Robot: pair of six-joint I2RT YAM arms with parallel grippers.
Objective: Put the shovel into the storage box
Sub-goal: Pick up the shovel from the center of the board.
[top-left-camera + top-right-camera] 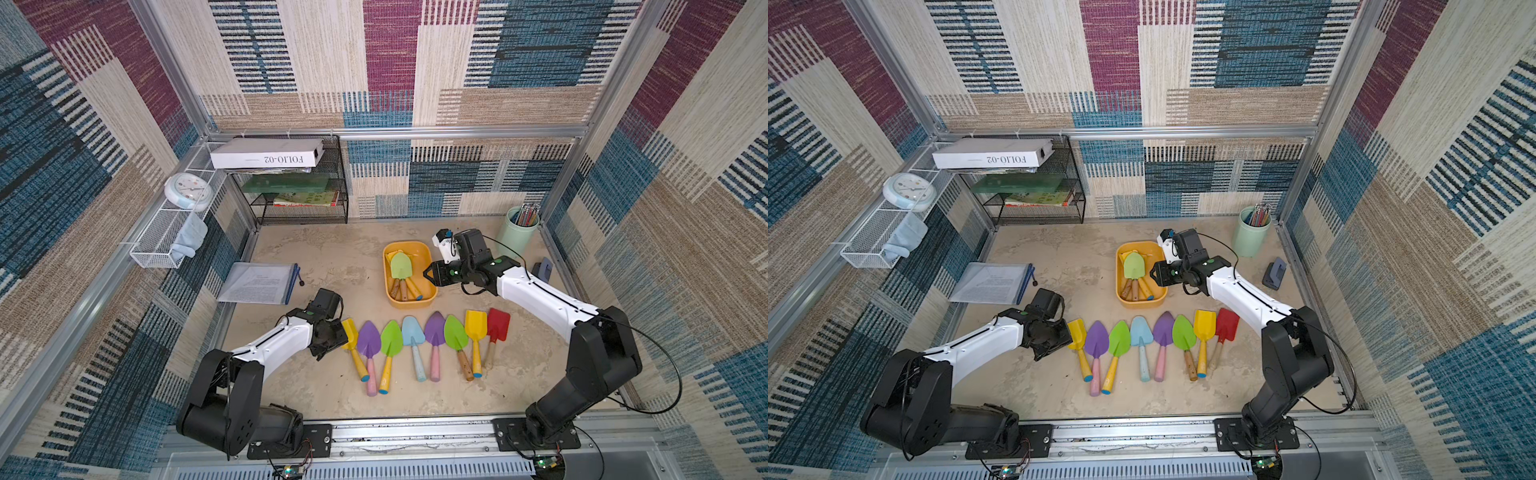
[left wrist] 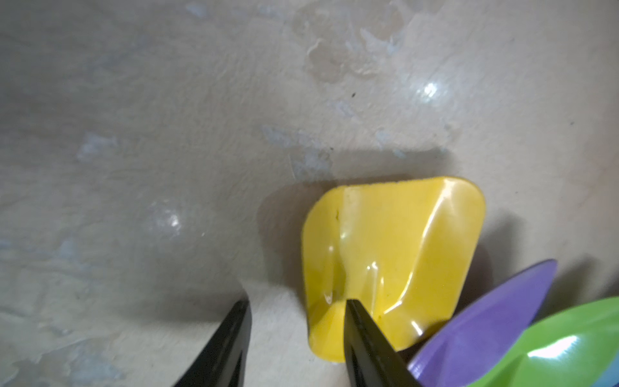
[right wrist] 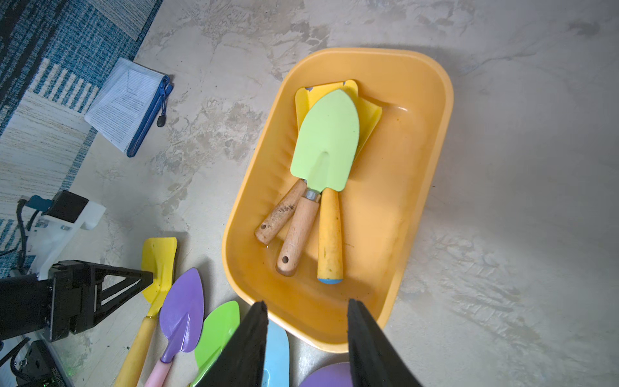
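The yellow shovel lies flat on the table at the left end of a row of eight shovels. The purple trowel is pressed close against one edge of its square blade. My left gripper is down at its neck. One fingertip sits over the base of the blade and the other stands over bare table. These fingers are partly spread, with nothing between them. On the shovel's open side the tabletop runs bare, and the zip document pouch lies well apart. The storage box stands just beyond the blade tips of the row, with only a thin strip of table between them. It holds three shovels with their handles toward me, and a light-green trowel lies on top of two yellow blades. The half of its floor nearer my right arm is bare. My right gripper hangs at that side's rim, moderately spread and empty, and the rolled edge shows in the gap. The red shovel ends the row under my right arm. The mint pencil cup stands behind that arm, near the back corner.
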